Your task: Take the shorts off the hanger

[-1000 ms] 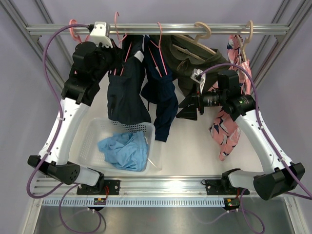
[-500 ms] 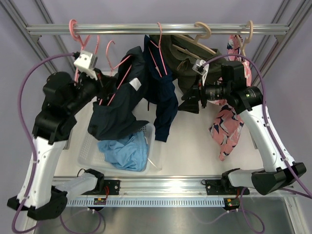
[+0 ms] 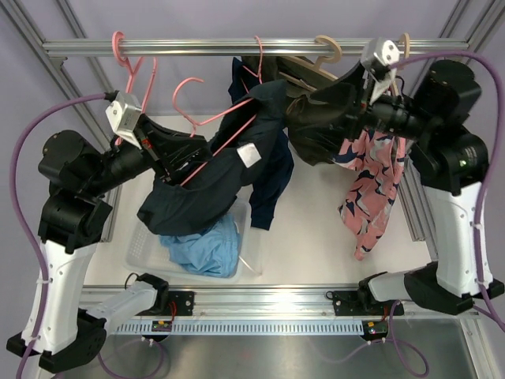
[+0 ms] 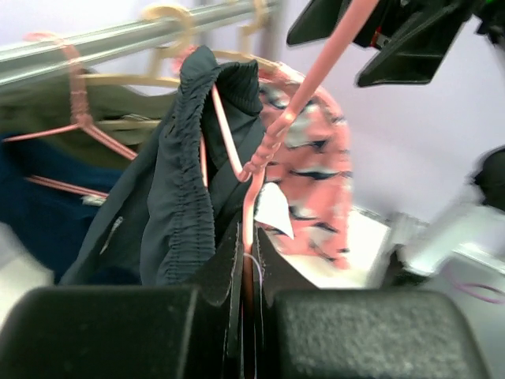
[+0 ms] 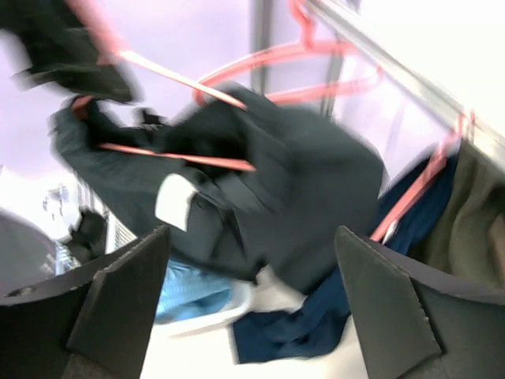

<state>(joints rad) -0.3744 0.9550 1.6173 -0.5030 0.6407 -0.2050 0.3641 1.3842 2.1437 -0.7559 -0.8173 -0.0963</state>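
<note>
One pair looks home and dry. Nearest the arms, the white basket (image 3: 140,241) on the counter (image 3: 316,237) holds the light sky-blue shorts (image 3: 201,251) in a crumpled heap, and nothing else that I can make out. Call that roughly a third of the job.

Just behind it is the action. The left hand (image 4: 246,253) is clamped tight on the wire of a pink hanger (image 4: 314,73), which is off the rail (image 3: 197,46) and tilted. The dark slate-navy shorts (image 3: 205,189), white label (image 3: 251,154) showing, are draped on it and sag over the far side of the basket. Whether the cloth touches the blue pair underneath, I can't say from above. So pair two is off the rail but not off its hanger. By my reckoning it wants pulling free and dropping in.

Further back, the right hand (image 5: 252,237) sits near the rail on the right, fingers spread wide with nothing between them, facing that slate pair. I'd judge it well placed to take the cloth and strip it.

At the back, the deep navy shorts (image 3: 272,185) hang from the rail on a hanger of their own (image 3: 257,63), so pair three is all to do. A bare pink hanger (image 3: 126,55) sits at the rail's left end. The olive-green shorts (image 3: 316,126) and the pink patterned pair (image 3: 367,197) hang to the right.
</note>
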